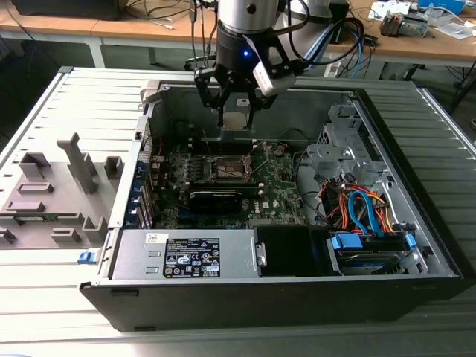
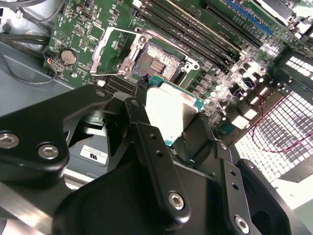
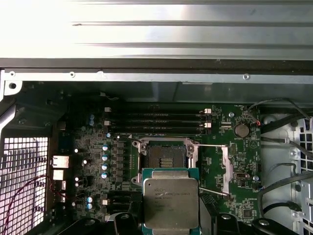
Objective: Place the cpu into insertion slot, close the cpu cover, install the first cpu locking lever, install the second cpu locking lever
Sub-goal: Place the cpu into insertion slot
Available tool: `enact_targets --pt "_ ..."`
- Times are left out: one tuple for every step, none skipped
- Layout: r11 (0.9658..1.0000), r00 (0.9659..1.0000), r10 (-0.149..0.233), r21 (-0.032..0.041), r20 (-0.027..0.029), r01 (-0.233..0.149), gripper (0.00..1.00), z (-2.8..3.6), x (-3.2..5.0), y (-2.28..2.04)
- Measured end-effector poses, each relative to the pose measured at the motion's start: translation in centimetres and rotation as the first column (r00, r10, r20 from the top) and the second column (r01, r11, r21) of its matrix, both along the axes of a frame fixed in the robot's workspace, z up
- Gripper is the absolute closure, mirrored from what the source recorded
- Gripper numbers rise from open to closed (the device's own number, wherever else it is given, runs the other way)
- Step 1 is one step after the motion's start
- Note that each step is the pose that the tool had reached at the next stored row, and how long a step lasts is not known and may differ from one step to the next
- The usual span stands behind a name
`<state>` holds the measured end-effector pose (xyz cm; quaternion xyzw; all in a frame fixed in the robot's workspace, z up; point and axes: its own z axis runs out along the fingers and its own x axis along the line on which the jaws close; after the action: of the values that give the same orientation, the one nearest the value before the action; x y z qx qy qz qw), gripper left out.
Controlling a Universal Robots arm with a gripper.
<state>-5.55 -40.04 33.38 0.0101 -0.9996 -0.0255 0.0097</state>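
**Chip gripped over bare socket**

Arm (image 1: 245,18) upright over the far middle of the open computer case (image 1: 416,245), silver-grey wrist tube pointing straight down, dark cables looping off toward the exterior view's right. Gripper (image 1: 236,113) built of matte black linkage bars dotted with bright screw heads, clenched on the cpu (image 3: 171,200) by two opposite edges, fingers (image 2: 193,137) pressed against its sides. Metal top turned toward the wrist. Held well above the green motherboard (image 1: 286,190), apart from the insertion slot (image 3: 165,156) and not yet seated.

Cpu: square, with a dull silver lid, rounded corners and a thin green border round the edge. Slot: square and unfilled, a dark pin field in the middle inside a silvery rim. Cpu cover (image 3: 226,169): a thin silvery frame with a large cut-out, swung open and lying just beside the slot. Thin bright wire lever (image 3: 211,145) alongside, unlatched.

Long black memory slots (image 3: 156,122) between the slot and the far case wall. Round shiny coin battery (image 2: 68,56) near the cover. Black expansion card (image 1: 216,197) just on the near side of the slot. Grey metal power supply (image 1: 186,256), boxy and labelled, along the near wall. Orange and blue cables (image 1: 364,208) bundled at the exterior view's right. Grey moulded tray (image 1: 52,197) outside the case at the exterior view's left, on a ribbed grey table (image 1: 44,320).
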Motion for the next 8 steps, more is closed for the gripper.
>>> enact_targets --pt "1.0 1.0 0.0 -0.0001 0.0 0.0 0.46 -0.01 0.0 0.0" --pt "1.0 1.0 0.0 -0.0001 0.0 0.0 0.46 -0.03 0.0 0.0" --pt "1.0 1.0 0.0 -0.0001 0.0 0.0 0.46 -0.07 0.0 0.0" --pt "1.0 1.0 0.0 -0.0002 0.0 0.0 0.46 -0.09 0.0 0.0" --pt "1.0 1.0 0.0 -0.0002 0.0 0.0 0.46 -0.11 0.0 0.0" --pt "1.0 1.0 0.0 -0.0002 0.0 0.0 0.46 -0.12 0.0 0.0" --pt "1.0 1.0 0.0 -0.0002 0.0 0.0 0.46 -0.14 0.0 0.0" --pt "1.0 1.0 0.0 -0.0002 0.0001 0.0 0.46 -0.16 0.0 0.0"
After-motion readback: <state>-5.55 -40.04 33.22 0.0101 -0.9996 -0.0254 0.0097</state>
